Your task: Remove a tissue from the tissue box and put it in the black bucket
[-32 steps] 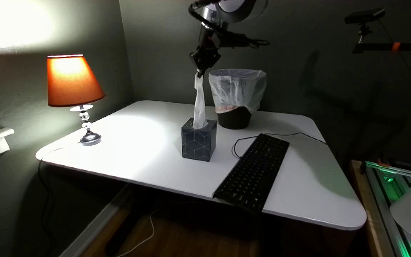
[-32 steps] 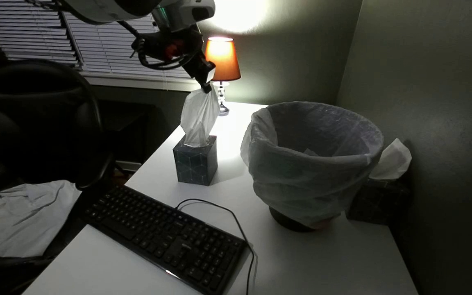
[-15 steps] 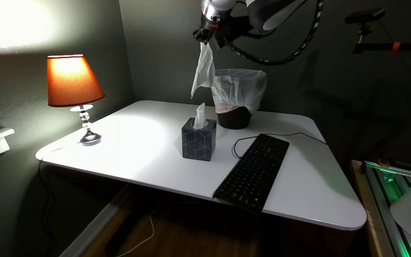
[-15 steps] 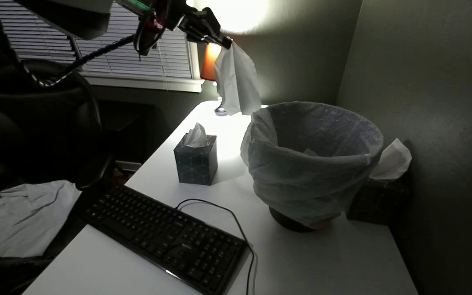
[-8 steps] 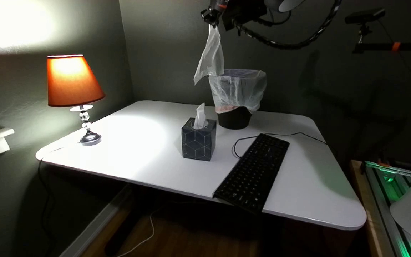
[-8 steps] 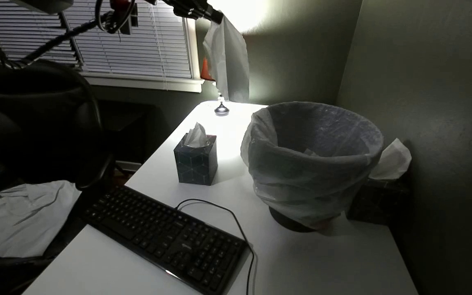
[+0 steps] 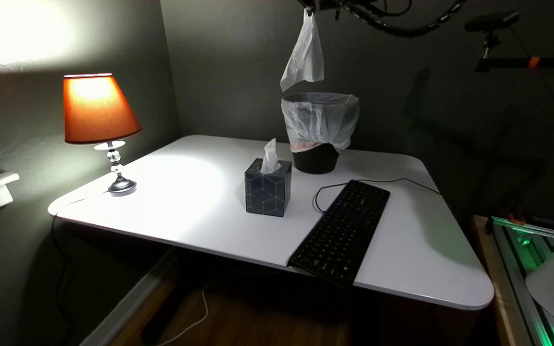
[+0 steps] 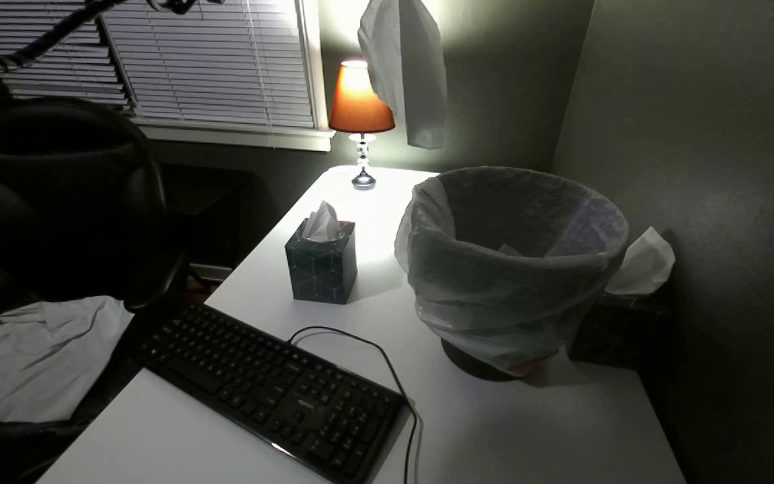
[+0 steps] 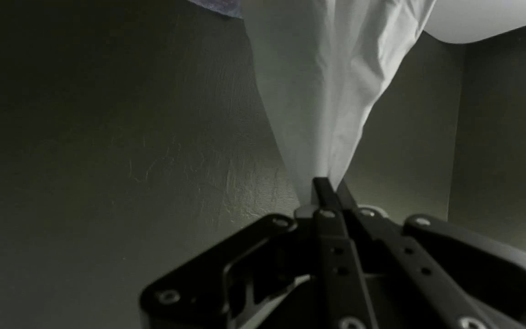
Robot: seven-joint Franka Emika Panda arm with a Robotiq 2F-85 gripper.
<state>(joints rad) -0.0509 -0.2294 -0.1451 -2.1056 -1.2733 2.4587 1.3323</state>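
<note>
As your gripper (image 9: 333,187) pinches the tissue (image 9: 320,91) — jaws clamped on one end — you have it hanging higher than the black bucket (image 7: 315,161), outside it, well apart from the tissue box (image 7: 264,193).

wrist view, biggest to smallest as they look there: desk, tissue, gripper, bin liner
Largest first:
gripper, helped by nearness to the camera
tissue
desk, only a corner showing
bin liner, just a sliver

Dim | 1 lit lamp (image 7: 99,115) | wall (image 7: 27,41) overexposed | wrist view dark
</note>
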